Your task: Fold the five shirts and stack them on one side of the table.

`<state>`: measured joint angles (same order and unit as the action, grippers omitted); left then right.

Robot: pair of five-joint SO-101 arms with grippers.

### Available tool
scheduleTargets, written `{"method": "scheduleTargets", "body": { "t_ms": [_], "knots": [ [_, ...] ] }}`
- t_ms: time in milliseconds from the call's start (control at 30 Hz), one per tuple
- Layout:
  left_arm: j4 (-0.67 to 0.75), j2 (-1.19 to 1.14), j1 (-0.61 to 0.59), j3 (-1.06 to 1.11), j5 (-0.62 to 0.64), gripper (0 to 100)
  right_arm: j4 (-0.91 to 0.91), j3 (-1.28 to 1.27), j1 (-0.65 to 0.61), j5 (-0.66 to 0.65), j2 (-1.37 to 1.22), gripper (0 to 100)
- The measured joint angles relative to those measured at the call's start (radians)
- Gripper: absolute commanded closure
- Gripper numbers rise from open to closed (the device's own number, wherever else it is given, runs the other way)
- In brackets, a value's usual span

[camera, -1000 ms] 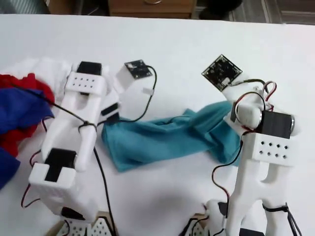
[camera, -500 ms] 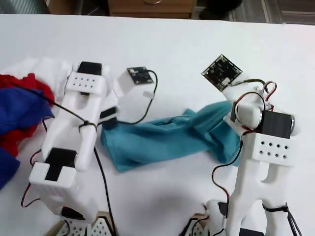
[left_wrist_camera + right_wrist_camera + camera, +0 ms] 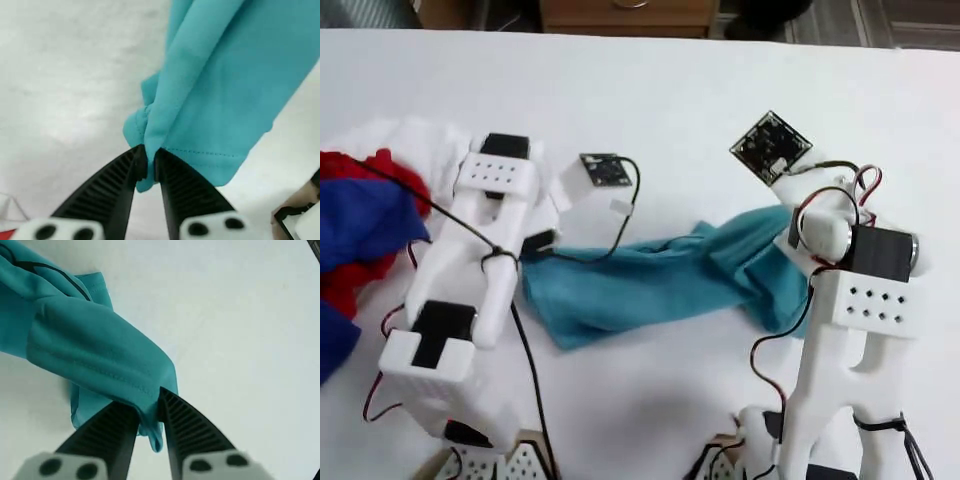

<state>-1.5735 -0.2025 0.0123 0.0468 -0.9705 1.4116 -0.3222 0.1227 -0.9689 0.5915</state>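
Student: At the centre of the white desk (image 3: 700, 90), what does the long teal knit shirt (image 3: 650, 285) tell us about progress?

Tutor: It lies as a rumpled band strung between the two arms, not yet a neat fold. The left end effector (image 3: 148, 160) is pinched tight on a bunched hem corner. The right end effector (image 3: 150, 407) is likewise clamped on a doubled edge at the shirt's other end (each pair of jaws has only cloth between them).

Student: And the remaining shirts?

Tutor: Toward the desk's left edge, beside the left arm, sits a loose heap of red, blue and white cloth (image 3: 360, 225), all unfolded. How many garments it holds cannot be counted. Judged from this, the task is at an early stage. The teal shirt is in hand for folding, the heap looks untouched, and a stack on one side of the desk is not yet begun.
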Motion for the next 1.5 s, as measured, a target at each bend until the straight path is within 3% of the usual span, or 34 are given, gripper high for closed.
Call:
{"method": "scheduleTargets", "body": {
  "t_ms": [133, 467, 1000, 1500],
  "knots": [
    [-0.038, 0.0, 0.002, -0.064, 0.038, 97, -0.025, 0.0, 0.0, 0.005, 0.0, 97.8],
    [-0.193, 0.018, 0.002, -0.491, 0.215, 97, -0.328, 0.043, 0.0, 0.112, -0.002, 97.9],
    [-0.196, 0.651, 0.035, -0.516, 0.311, 97, -0.288, 0.545, 0.087, 0.112, 0.018, 97.9],
    [-0.196, 0.977, 0.017, -0.525, 0.339, 97, -0.244, 0.591, 0.091, 0.114, 0.345, 97.9]
  ]
}}
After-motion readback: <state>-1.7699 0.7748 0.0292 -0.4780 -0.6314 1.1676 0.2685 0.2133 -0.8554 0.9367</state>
